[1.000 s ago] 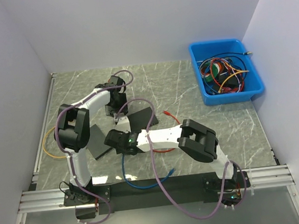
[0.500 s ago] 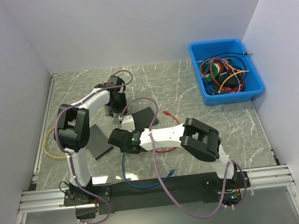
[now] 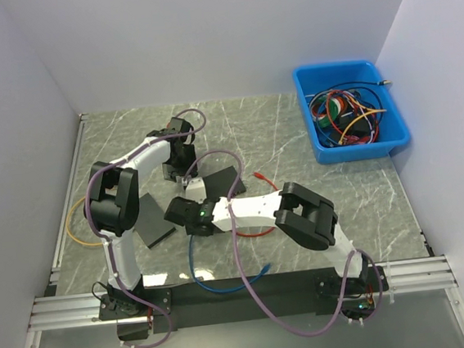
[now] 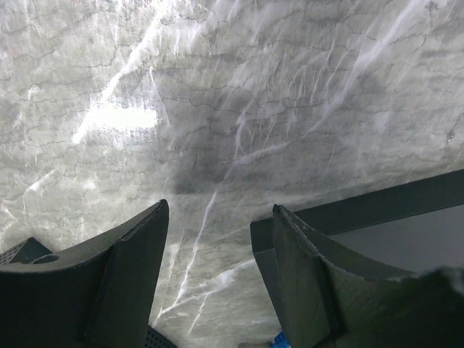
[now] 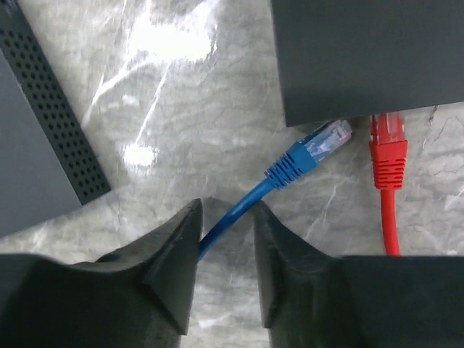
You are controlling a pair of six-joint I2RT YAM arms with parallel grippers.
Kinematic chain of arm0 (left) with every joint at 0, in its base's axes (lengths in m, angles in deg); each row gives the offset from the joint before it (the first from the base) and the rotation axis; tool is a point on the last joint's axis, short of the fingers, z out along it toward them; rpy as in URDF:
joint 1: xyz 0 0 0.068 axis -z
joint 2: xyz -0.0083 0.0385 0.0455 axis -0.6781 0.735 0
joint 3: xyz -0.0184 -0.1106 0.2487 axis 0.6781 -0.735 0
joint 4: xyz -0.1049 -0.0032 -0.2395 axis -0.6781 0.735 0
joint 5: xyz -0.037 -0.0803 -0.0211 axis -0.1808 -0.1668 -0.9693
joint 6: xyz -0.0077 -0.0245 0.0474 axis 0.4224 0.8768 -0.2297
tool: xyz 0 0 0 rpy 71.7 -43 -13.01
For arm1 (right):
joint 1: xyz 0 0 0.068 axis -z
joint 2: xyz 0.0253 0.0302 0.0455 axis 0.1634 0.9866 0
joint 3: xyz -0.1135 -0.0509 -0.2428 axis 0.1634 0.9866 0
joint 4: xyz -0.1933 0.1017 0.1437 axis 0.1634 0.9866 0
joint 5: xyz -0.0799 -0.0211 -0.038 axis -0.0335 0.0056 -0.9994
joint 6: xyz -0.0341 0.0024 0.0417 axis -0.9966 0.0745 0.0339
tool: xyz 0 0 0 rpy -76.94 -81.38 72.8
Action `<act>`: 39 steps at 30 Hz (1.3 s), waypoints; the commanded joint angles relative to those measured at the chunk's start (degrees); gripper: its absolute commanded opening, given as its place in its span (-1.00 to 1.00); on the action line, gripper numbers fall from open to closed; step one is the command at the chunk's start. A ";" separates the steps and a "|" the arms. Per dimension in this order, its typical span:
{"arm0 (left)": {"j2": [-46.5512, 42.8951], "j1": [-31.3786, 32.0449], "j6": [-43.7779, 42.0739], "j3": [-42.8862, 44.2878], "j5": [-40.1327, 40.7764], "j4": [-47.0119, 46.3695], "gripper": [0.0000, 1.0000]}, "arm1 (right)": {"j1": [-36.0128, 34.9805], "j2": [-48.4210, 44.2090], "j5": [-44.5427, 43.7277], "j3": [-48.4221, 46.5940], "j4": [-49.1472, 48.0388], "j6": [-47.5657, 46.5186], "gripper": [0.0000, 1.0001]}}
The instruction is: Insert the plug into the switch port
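Observation:
A blue plug with a clear tip lies on the marble, its tip touching the edge of the dark switch. Its blue cable runs back between the fingers of my right gripper, which stand a little apart around it without clamping it. In the top view the right gripper sits just below the switch. My left gripper is open and empty over bare marble, with its right finger above a corner of the switch. The left gripper hovers at the switch's left end.
A red plug lies next to the blue one at the switch edge. A second black box with a perforated side sits at the left. A yellow cable loops at far left. A blue bin of cables stands back right.
My right gripper's jaws have narrowed around the blue cable, and that gripper has crept slightly toward the switch. The left arm has stayed put.

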 commanded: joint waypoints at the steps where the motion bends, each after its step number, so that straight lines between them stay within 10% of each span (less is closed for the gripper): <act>1: -1.52 -0.16 0.15 0.41 0.04 0.29 0.29 | 0.61 2.03 1.01 -0.93 -0.64 0.46 -0.29; 8: -2.30 -0.42 0.23 0.32 0.40 0.29 0.30 | 0.00 -1.99 3.12 6.35 -5.56 0.63 -1.00; 25: -19.52 -2.62 -1.96 -4.77 -0.82 -6.47 0.13 | -6.68 -33.72 1.18 38.25 -35.40 -18.78 -1.00; 39: -32.28 -2.62 -3.20 -11.80 -36.41 -22.03 0.06 | -6.59 -61.24 13.06 60.50 -59.08 -28.72 -1.00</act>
